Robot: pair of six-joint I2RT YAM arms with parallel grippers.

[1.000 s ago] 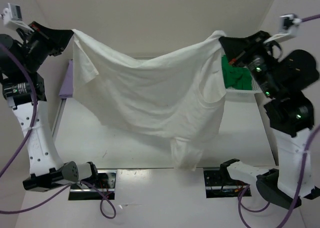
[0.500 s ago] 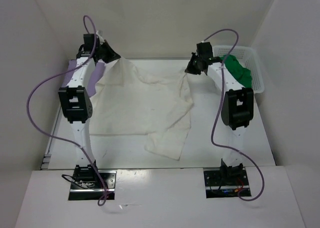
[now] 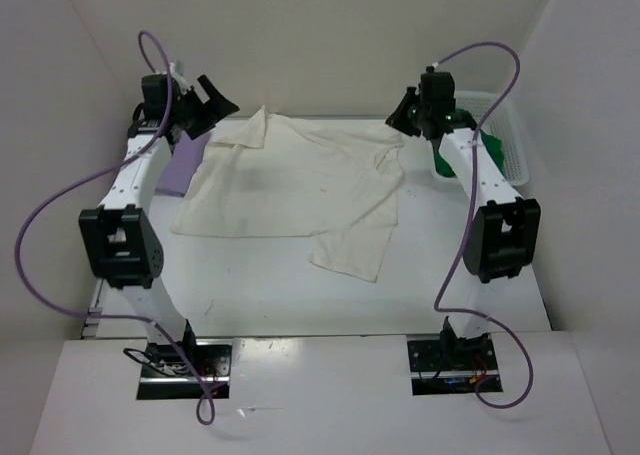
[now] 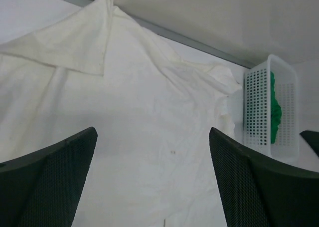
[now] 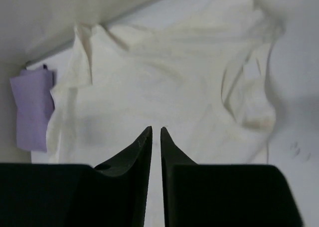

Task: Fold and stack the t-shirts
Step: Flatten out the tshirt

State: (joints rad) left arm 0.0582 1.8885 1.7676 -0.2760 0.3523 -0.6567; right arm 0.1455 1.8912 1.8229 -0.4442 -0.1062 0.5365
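The left tool (image 3: 212, 97) is spread wide with nothing between its fingers. It hangs over the far corner of the cream-white t-shirt (image 3: 290, 190), on the side away from the basket (image 3: 512, 140). The right tool (image 3: 402, 115) shows only a narrow slit between its fingers and pinches nothing. It sits above the shirt's far corner on the basket side.

A second ago both tools were clamped on that shirt, which hung stretched in the air between them. Now they have let go, and the shirt lies spread on the desk (image 3: 250, 300), just beside the basket on its left. It is mostly flat. The sleeve nearest the basket is bunched, the far corner away from the basket is turned over on itself, and one flap juts toward the arm bases.

The green t-shirt (image 4: 275, 107) is crumpled inside the basket. The lavender t-shirt (image 5: 32, 107) lies folded at the desk's edge, beyond the cream shirt from the basket.

I judge the spreading step finished, so this shirt is laid out for folding. The bunched sleeve and the loose flap may need smoothing first. The green shirt looks untouched.
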